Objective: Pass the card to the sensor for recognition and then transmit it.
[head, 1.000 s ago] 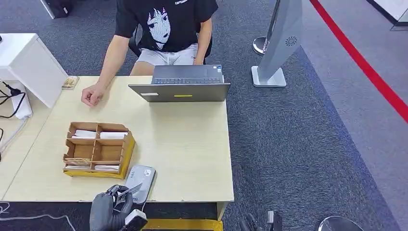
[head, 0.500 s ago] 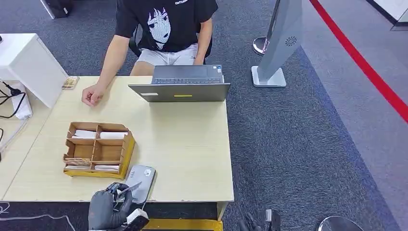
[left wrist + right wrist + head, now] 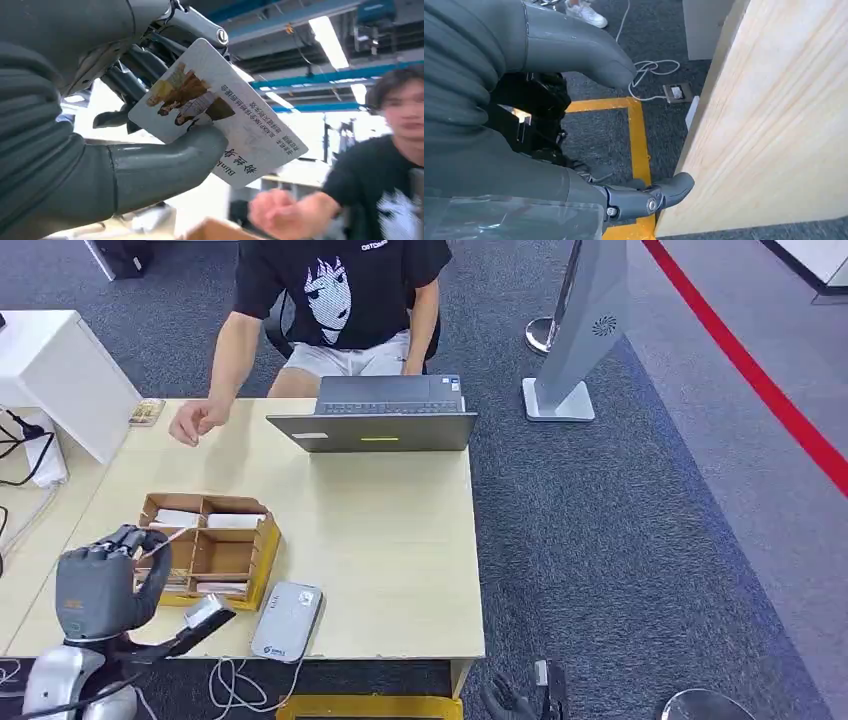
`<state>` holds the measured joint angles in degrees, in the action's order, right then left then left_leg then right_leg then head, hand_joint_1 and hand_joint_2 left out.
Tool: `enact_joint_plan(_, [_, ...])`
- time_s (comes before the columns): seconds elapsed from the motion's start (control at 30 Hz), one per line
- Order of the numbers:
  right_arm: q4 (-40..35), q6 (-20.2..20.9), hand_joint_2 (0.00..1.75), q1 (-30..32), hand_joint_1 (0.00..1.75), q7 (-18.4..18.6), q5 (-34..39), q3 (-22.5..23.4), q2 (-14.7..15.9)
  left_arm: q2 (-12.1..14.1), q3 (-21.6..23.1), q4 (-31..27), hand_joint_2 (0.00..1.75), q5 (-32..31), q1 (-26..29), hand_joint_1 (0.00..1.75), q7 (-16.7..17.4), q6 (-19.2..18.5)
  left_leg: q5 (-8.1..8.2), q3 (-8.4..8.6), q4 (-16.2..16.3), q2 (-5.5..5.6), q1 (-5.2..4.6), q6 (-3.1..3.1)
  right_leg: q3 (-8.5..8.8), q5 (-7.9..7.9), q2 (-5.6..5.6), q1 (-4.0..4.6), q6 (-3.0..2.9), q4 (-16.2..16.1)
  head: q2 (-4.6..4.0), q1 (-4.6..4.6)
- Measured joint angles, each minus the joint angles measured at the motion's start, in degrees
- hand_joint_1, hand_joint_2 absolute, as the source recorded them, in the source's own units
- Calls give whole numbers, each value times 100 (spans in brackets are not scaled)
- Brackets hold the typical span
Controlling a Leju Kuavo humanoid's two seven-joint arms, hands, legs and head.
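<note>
Your left hand is raised above the near left part of the tabletop, with its fingers clamped on the card. In the left wrist view the thumb presses on the card's printed face while darker fingers back it from behind; the card sticks out past the fingertips, white with a small picture of figures and lines of text. In the head view you see it as a thin light sliver at the tips of that hand, over the left side of the wooden organizer.

The sensor, a flat grey pad, lies on the tabletop to the right of your left hand and slightly nearer the table's front edge, just beside the organizer and apart from the card.

Beyond your left hand, across the tabletop, a person in a black printed shirt sits behind a laptop, with one hand lifted over the far left part of the tabletop. In the left wrist view that person's hand appears blurred, past the card.

Your right hand hangs low beside the table's front right edge, over a carpet with a yellow floor line. Its thumb and fingers are apart and hold nothing.
</note>
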<state>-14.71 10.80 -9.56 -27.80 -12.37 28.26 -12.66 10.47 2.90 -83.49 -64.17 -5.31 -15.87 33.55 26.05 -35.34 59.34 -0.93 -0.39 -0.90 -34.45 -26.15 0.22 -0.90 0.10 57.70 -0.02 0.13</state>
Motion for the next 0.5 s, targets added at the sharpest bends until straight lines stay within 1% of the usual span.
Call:
enact_joint_plan(0.13, [0, 0, 175, -19, 0, 4, 0, -70, -7, 177, -78, 76, 175, 0, -158, 175, 24, 9, -1, 0, 0, 0, -1, -1, 0, 0, 0, -1, 0, 0, 0, 0])
enact_joint_plan(0.4, [0, 4, 175, -33, 0, 2, 4, -76, -15, 264, -96, 173, 175, -83, -208, 175, 28, 66, 0, -1, 1, 0, -3, -2, 0, 0, 0, -2, 0, -2, 0, 0])
enact_joint_plan(0.47, [0, 11, 175, -37, 0, 2, 37, -83, -20, 275, -96, 271, 175, -403, -230, 175, 171, 184, 0, -1, 1, 0, -3, -2, 0, 0, 0, -2, 0, -2, 0, 0])
enact_joint_plan(0.5, [0, 11, 175, -40, 0, 4, 57, -96, -22, 306, -96, 358, 175, -680, -248, 175, 283, 245, 0, -1, 1, 0, -3, -2, -1, 0, 0, -1, 0, -2, 0, 0])
